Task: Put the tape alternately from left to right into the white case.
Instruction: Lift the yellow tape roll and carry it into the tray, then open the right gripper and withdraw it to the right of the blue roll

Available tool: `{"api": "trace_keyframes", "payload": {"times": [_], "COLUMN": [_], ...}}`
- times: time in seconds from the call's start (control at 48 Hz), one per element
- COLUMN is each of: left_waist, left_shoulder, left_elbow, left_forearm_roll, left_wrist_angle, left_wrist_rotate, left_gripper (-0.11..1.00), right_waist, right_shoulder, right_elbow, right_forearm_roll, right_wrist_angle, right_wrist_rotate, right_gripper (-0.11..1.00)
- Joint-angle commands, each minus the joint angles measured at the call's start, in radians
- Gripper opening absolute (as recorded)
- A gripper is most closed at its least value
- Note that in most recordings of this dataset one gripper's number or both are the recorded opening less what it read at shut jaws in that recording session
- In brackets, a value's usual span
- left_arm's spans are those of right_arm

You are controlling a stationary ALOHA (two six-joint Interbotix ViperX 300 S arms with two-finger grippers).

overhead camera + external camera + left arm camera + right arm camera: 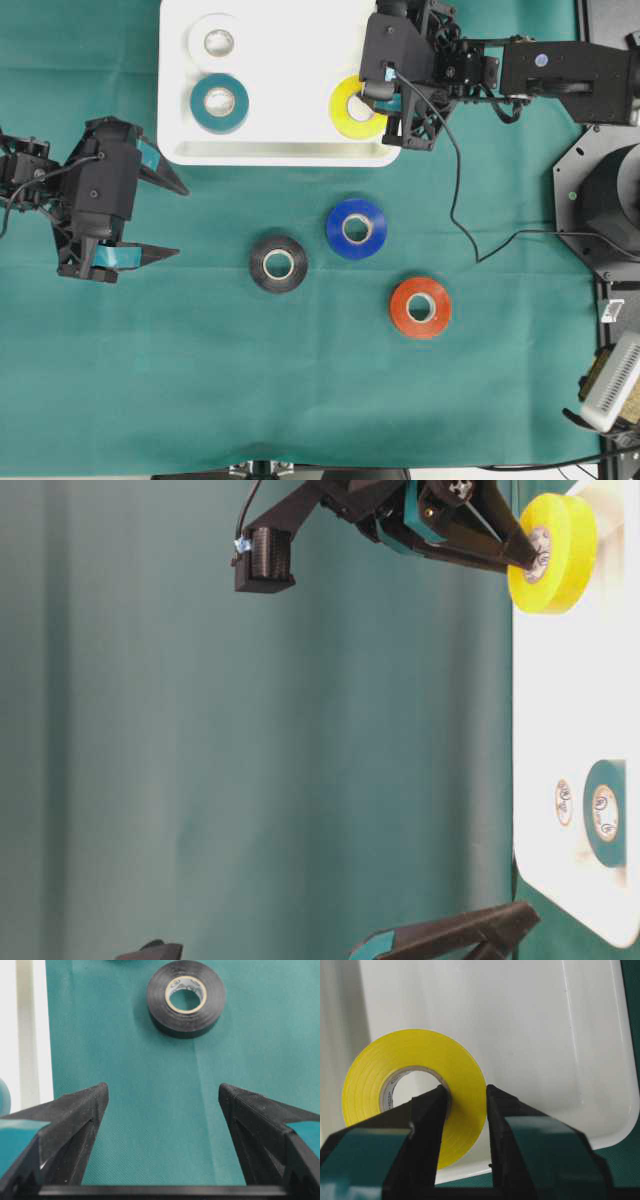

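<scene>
Right gripper (465,1110), pinching the yellow tape (415,1092) through its core over the white case (290,60), should lower until the roll, seemingly not yet resting, lies flat inside the rim before letting go.

We cannot see the white case (290,150) whole: its far rim runs past the overhead frame's top edge. The right gripper (392,103) covers part of the yellow roll (352,112). In the table-level view the white roll (564,802) is too small to read clearly.
</scene>
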Motion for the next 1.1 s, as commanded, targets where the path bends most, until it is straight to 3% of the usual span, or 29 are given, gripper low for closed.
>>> {"api": "trace_keyframes", "payload": {"times": [0.0,0.312,0.375,0.521,0.562,1.083], "left_waist": [-0.003,-0.002,-0.003,-0.003,-0.003,-0.002], "left_shoulder": [-0.009,-0.009,-0.009,-0.009,-0.009,-0.008], "left_elbow": [-0.018,-0.018,-0.018,-0.020,-0.020,-0.023], "left_forearm_roll": [-0.003,-0.003,-0.003,-0.003,-0.003,-0.003], "left_wrist_angle": [-0.006,-0.008,-0.006,-0.008,-0.008,-0.006], "left_wrist_rotate": [-0.002,-0.002,-0.002,-0.002,-0.002,-0.002], "left_gripper": [0.60,0.60,0.60,0.60,0.60,0.60], "right_waist": [-0.002,-0.002,-0.002,-0.002,-0.002,0.031], "right_shoulder": [-0.011,-0.009,-0.011,-0.009,-0.011,-0.038], "right_elbow": [-0.009,0.008,0.009,0.011,0.011,0.029], "right_forearm_roll": [-0.002,-0.002,-0.002,-0.002,-0.002,0.005], "right_wrist_angle": [-0.009,-0.009,-0.009,-0.011,-0.011,-0.009], "right_wrist_rotate": [0.003,0.005,0.005,0.005,0.005,0.006], "right_gripper": [0.19,0.20,0.31,0.75,0.81,0.80]}}
